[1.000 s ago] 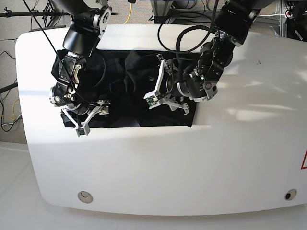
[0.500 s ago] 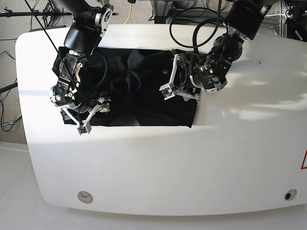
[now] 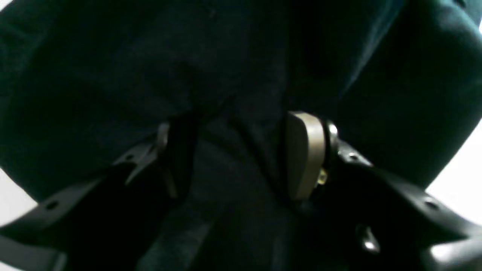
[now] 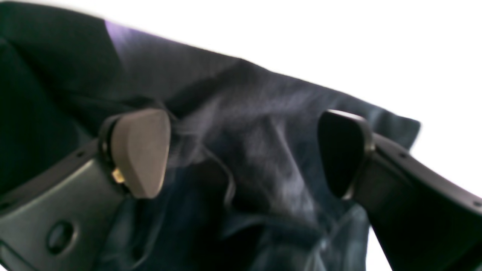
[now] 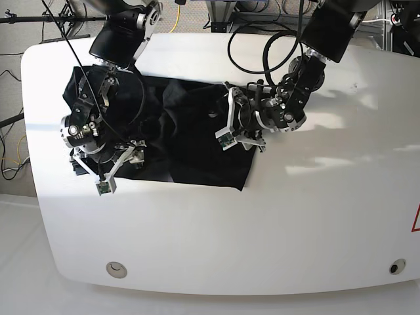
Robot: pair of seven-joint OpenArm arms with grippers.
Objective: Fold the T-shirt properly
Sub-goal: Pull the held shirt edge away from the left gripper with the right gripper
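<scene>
On the upper left half of the white table (image 5: 262, 216) in the base view: T-shirt (image 5: 190, 131), black, rumpled, spread from far left of frame to just right of centre, lower edge running roughly level, lower right corner ending in a point below the right-hand arm's claw.

Left gripper (image 5: 231, 126) (arm at upper right of the base frame): at the shirt's right edge, angled leftward over the cloth. In the left wrist view, left gripper (image 3: 241, 158) with pads part-way apart; tan pad (image 3: 303, 154) right of centre, the opposite one in shadow left of centre. T-shirt (image 3: 233, 75) fills nearly the whole frame, and a ridge of dark fabric runs up between the pads. Clamped on that ridge or merely straddling it: cannot tell, picture too dark and blurred.

Right gripper (image 5: 108, 172) (arm at upper left of the base frame): at the shirt's lower left corner, tips pointing toward the bottom of the frame, over the cloth's edge. In the right wrist view, right gripper (image 4: 244, 154) spread wide; pale pad (image 4: 141, 150) at left, dark pad (image 4: 344, 152) at right, well apart. T-shirt (image 4: 244, 113) lies creased beneath and between them, corner reaching toward right of frame against bare white surface. Nothing pinched between these pads; fabric loose, not bunched against either one.

Black cable (image 5: 262, 56) looped above the upper right arm, clear of the garment.
</scene>
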